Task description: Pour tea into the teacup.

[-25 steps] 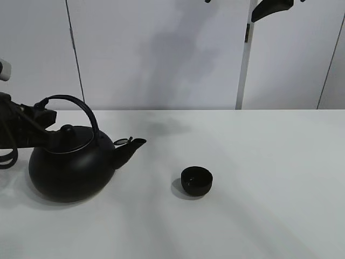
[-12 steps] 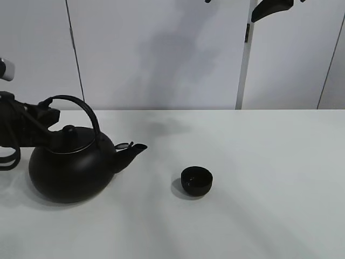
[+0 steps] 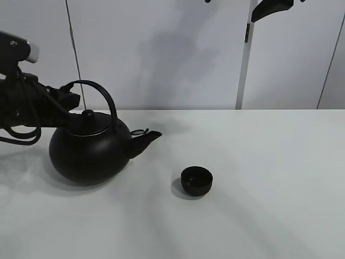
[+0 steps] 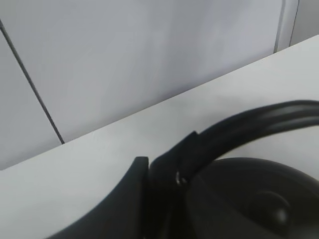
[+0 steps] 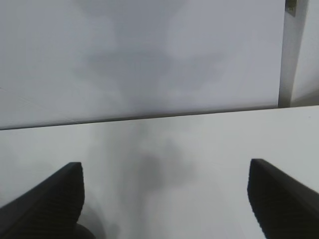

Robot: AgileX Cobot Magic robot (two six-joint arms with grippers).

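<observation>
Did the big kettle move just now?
Yes. The kettle has gone right and up in the high view, nearer the teacup, which stayed put.

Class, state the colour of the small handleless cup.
The small round cup is black; exterior high view.

the teacup (image 3: 197,179) is a small round black bowl with no handle, matte, with a thin rim that catches a little light. it stands upright on my bench (image 3: 280,162), mouth up, base flat on the white top. it sits out on the open middle of the bench, a touch to my right of centre and well forward of the back edge. its inside is dark, so i cannot tell what it holds. a soft shadow lies on its left.
</observation>
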